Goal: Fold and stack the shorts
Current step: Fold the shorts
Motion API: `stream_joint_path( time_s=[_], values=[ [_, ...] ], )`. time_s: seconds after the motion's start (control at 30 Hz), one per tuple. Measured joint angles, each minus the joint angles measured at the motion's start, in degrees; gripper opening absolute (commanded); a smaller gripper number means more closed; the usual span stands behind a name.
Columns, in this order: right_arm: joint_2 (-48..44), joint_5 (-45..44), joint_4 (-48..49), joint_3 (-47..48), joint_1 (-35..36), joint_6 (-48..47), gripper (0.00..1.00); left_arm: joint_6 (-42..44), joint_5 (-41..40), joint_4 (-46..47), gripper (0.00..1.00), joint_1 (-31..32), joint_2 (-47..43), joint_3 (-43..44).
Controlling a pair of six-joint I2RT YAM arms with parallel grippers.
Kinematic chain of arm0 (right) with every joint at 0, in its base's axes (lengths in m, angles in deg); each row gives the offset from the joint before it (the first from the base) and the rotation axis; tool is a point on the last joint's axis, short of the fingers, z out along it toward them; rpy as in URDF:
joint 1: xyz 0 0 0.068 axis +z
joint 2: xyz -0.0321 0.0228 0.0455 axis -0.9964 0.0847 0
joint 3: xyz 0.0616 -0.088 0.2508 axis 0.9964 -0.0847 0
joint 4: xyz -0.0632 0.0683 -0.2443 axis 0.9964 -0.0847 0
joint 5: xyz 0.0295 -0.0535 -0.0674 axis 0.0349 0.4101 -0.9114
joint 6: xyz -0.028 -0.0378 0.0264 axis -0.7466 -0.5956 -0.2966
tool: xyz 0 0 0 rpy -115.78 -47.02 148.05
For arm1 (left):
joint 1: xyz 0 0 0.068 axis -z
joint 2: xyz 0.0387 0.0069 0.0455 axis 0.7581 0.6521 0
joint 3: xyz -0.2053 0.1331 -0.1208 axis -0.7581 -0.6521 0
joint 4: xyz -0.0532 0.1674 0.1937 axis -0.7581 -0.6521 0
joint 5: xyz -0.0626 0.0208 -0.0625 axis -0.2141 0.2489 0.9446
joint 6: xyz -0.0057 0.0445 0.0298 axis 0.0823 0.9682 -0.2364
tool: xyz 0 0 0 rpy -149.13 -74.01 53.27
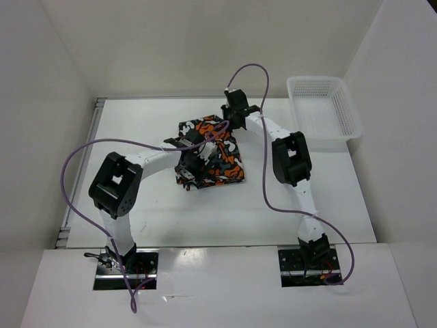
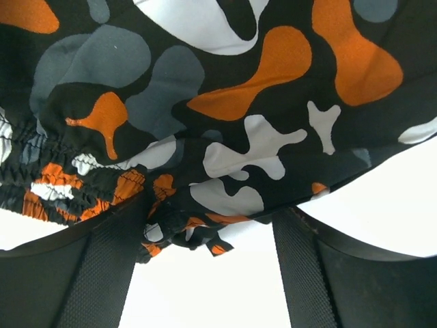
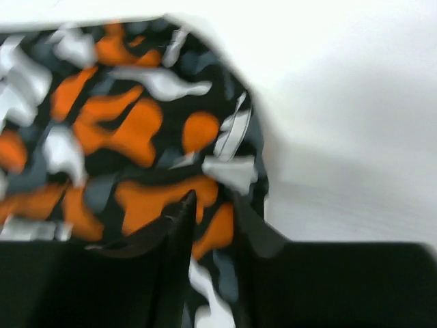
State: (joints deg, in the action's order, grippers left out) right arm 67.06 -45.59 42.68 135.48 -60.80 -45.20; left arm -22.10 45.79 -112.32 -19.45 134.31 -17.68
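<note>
The shorts [image 1: 229,167] lie bunched on the tabletop [image 1: 171,219], under both grippers. The right gripper [image 3: 212,205] looks slightly open above a cloth edge, though that view is blurred. The left gripper [image 2: 215,213] is wide open, with the waistband [image 2: 41,178] just ahead of its left finger. For a clean fold, the left should probably close on that edge first. Once the right grips too, both could carry the cloth across together, level and taut.

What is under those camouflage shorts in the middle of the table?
Only the white table shows around the shorts, at their edges in every view. Whatever lies beneath the middle is covered by the fabric, so it cannot be seen.
</note>
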Motion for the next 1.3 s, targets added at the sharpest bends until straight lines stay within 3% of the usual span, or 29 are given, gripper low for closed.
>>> stream_joint_path(
  time_s=[0.07, 0.13, 0.27, 0.4, 0.6, 0.83, 0.9, 1.03, 1.13, 1.3],
  values=[
    [-5.0, 3.3, -0.5, -4.3, -0.2, -2.2, 0.49, 0.0, -0.2, -1.8, 0.81, 0.0, 0.0, 1.0],
    [-12.0, 8.3, -0.7, -10.9, -0.5, -4.5, 0.53, 0.0, -0.1, -3.9, 0.81, 0.1, -0.2, 2.2],
    [-28.1, 17.6, -2.2, -26.4, -1.7, -9.2, 0.55, 0.0, 1.0, -7.6, 0.82, 0.1, -2.1, 4.3],
    [-37.1, 22.5, -2.6, -39.8, -2.6, -11.6, 0.52, 0.0, 3.9, -10.0, 0.82, 0.1, -5.7, 5.1],
    [-35.1, 26.7, -2.8, -52.4, -3.3, -11.6, 0.5, 0.0, 7.5, -9.2, 0.83, -3.5, -7.9, 3.0],
    [-32.2, 30.2, -0.7, -53.0, -3.6, -10.1, 0.5, 0.0, 5.7, -4.0, 0.84, -9.7, -7.0, -3.2],
    [-31.7, 30.9, 0.0, -53.0, -3.6, -10.1, 0.43, 0.0, 5.1, -2.0, 0.84, -9.3, -6.7, -5.3],
    [-30.8, 31.3, 0.9, -53.1, -3.6, -9.9, 0.13, 0.0, 3.5, 0.3, 0.85, -8.4, -5.8, -8.5],
    [-30.6, 31.7, 1.4, -53.7, -3.6, -10.5, 0.0, 0.0, 3.0, 1.8, 0.85, -8.2, -5.9, -8.9],
    [-31.0, 33.7, 0.9, -54.3, -3.7, -14.3, 0.0, 0.0, 2.9, 1.7, 0.85, -8.3, -6.4, -9.2]
  ],
)
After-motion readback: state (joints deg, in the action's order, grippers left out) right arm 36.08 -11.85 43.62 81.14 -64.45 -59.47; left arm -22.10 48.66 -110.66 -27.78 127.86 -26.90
